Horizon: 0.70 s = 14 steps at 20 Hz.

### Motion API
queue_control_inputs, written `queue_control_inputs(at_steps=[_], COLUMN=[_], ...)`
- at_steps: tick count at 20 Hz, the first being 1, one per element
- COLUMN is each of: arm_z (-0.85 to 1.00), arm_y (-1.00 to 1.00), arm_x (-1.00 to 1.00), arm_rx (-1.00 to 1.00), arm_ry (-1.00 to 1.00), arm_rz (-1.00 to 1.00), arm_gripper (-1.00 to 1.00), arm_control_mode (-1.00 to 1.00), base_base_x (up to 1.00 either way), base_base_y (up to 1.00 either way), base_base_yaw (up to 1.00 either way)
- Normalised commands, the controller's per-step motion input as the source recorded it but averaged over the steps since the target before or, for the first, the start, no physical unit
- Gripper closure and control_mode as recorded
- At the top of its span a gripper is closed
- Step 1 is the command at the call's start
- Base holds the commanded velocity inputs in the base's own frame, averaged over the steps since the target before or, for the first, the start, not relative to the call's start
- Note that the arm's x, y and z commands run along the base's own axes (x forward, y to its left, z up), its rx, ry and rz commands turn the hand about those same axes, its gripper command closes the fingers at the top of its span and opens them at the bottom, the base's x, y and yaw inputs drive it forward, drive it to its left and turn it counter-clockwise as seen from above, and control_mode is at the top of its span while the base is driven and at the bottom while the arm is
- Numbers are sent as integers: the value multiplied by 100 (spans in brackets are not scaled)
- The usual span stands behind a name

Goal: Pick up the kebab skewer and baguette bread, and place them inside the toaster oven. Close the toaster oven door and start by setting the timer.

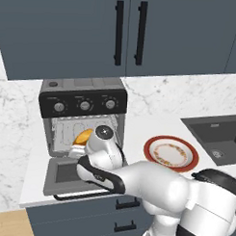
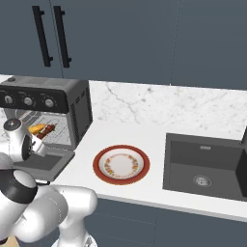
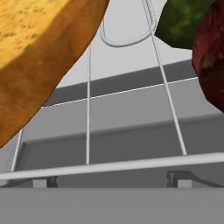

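Bread and skewer on the oven rack, door not yet closed

At the left of the left base view the toaster oven (image 1: 83, 118) stands with the toaster oven door (image 1: 65, 173) dropped flat; the baguette bread (image 1: 82, 137) lies on the wire rack (image 3: 131, 87), and the kebab skewer (image 2: 48, 129) sits just beside it. The gripper (image 1: 76, 152) is at the oven mouth; its opening cannot be told. Loading looks done, so the next move likely calls for backing out, lifting the door shut, then turning the timer knob.

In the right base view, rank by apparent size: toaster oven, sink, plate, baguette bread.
1. Toaster oven, partly cut off at the left edge, so the call between it and the sink is unsure.
2. Sink.
3. Plate.
4. Baguette bread, inside the oven.
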Motion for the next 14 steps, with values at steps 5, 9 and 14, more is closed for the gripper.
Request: queue_control_inputs(at_steps=[5, 9, 14], arm_z=[2, 3, 0], arm_y=[0, -6, -9], arm_x=[16, 27, 42], arm_rx=[0, 0, 0], arm_ry=[0, 0, 0], arm_rz=[0, 0, 0], arm_gripper=[-100, -100, -100], arm_control_mode=[-100, -100, -100], base_base_x=[0, 0, 0], base_base_y=[0, 0, 0], base_base_yaw=[0, 0, 0])
